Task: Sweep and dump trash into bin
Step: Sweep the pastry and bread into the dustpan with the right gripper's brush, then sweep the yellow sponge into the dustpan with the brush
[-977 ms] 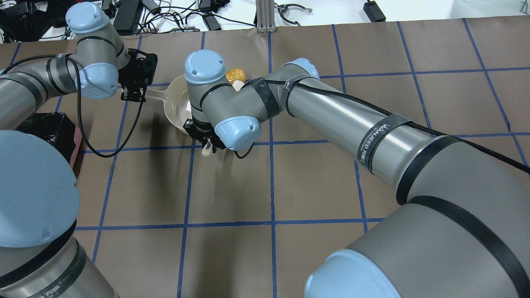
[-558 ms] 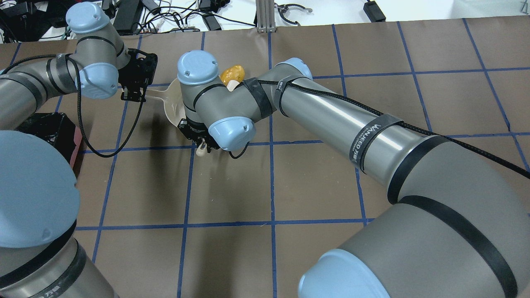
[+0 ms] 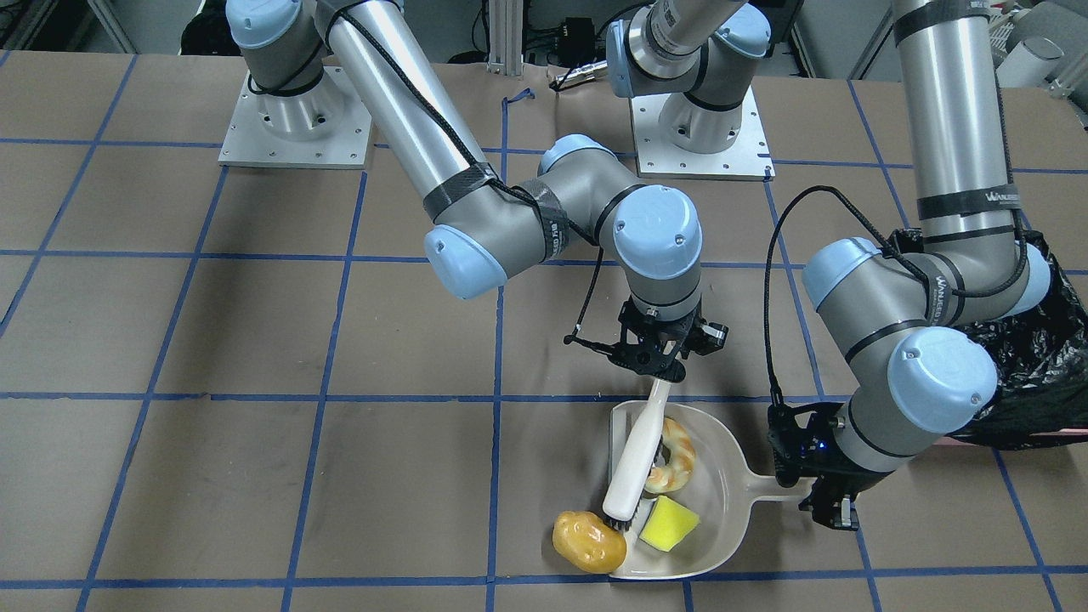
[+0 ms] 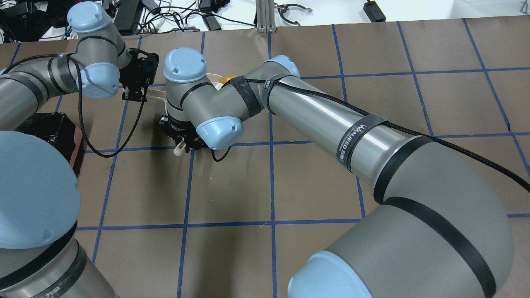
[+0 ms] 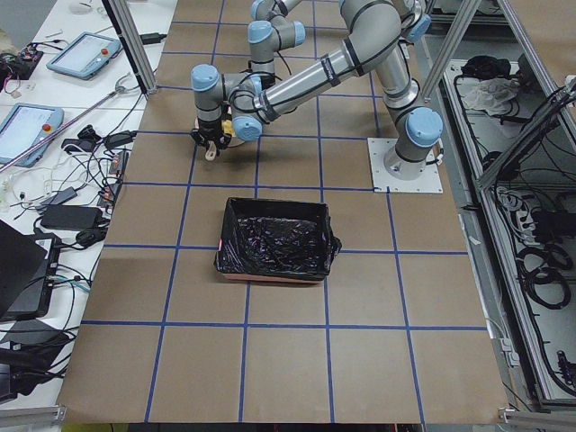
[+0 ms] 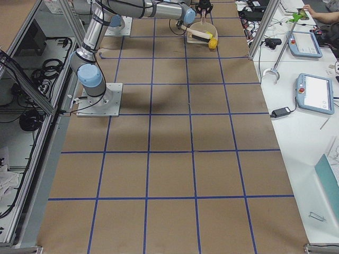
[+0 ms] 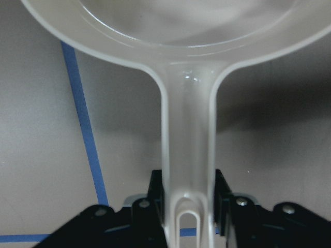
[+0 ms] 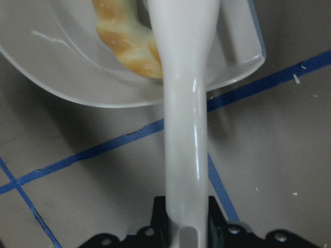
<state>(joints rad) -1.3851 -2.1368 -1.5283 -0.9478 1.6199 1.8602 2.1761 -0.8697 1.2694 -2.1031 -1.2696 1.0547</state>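
the right pincer (image 3: pixel 656 367) had slid left in the overhead view, clamped on the brush (image 3: pixel 636 459). golden lump (image 3: pixel 588 541) sat on the table (image 3: pixel 255 476) at the mouth of the dustpan (image 3: pixel 731 489); sponge wedge (image 3: pixel 669 522) and croissant (image 3: pixel 677 455) lay inside; left pincer (image 7: pixel 189 199) gripped its handle; bin (image 3: pixel 1033 357) stood beyond.

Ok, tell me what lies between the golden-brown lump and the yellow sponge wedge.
The bristled end of the brush, at the open lip of the dustpan, separates the lump from the sponge wedge; the front-facing view shows it.
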